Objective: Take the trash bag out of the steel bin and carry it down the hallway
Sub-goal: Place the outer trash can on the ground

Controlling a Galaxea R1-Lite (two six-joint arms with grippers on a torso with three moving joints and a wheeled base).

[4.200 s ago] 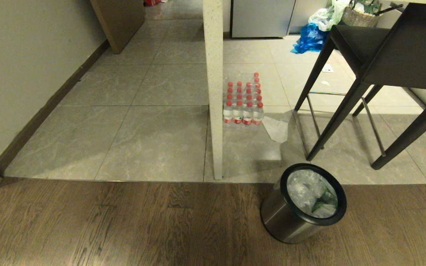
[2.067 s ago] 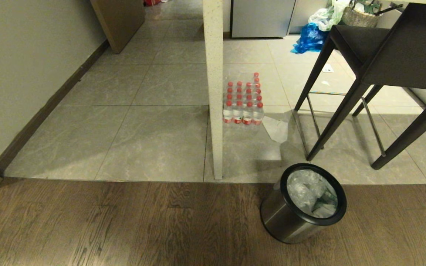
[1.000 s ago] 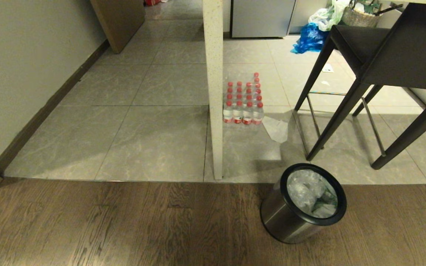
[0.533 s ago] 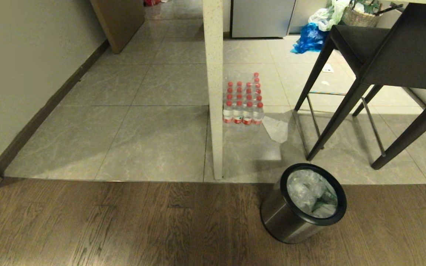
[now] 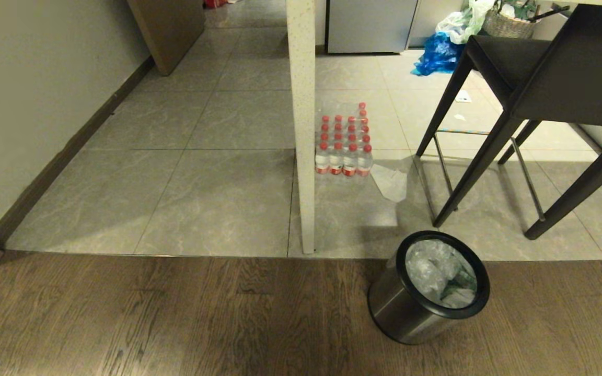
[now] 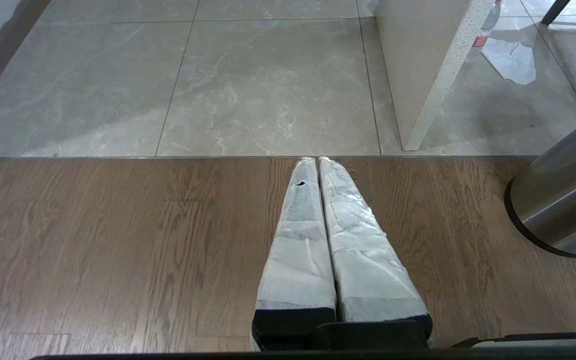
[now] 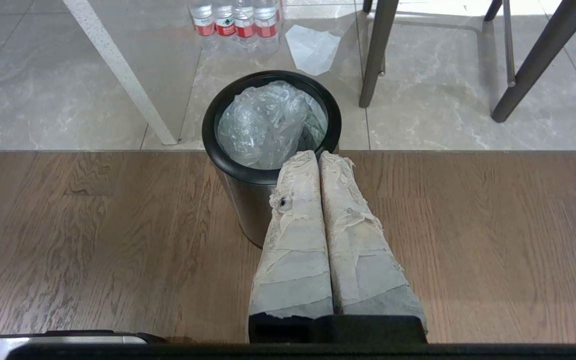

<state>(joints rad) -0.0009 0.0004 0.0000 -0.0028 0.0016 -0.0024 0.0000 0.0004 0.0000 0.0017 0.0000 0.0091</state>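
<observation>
At the bottom of the head view lies a dark wood-plank floor point(image 5: 175, 318) with wavy grain. On it, in the lower right of the frame, stands one steel bin point(image 5: 403, 308), round and shiny, with a thick black ring on top and a little tilt. Inside sits the trash bag point(image 5: 434, 271), thin, crinkly, see-through white plastic with a bit of green print. The left gripper point(image 6: 318, 161) hangs over the wood in the middle of the left wrist view, its two fingers wrapped in wrinkled white tape and pressed together, holding nothing. The right gripper point(image 7: 317, 155) looks the same, two taped fingers squeezed tight with nothing between them, and its tips sit just at the near edge of the bin's rim in the right wrist view. Past the wood come big smooth grey marbled tiles point(image 5: 217, 193). One speckled white post point(image 5: 303, 130) stands in the middle. Beside it is a pack of clear water bottles point(image 5: 344, 143) with red caps, four in the front row. One flat scrap of clear plastic point(image 5: 391, 181) lies next to them. One dark chair point(image 5: 541, 78) with thin legs fills the upper right. Far back lies a crumpled blue plastic bag point(image 5: 437, 52), and the hallway point(image 5: 243, 15) runs off at the top.
</observation>
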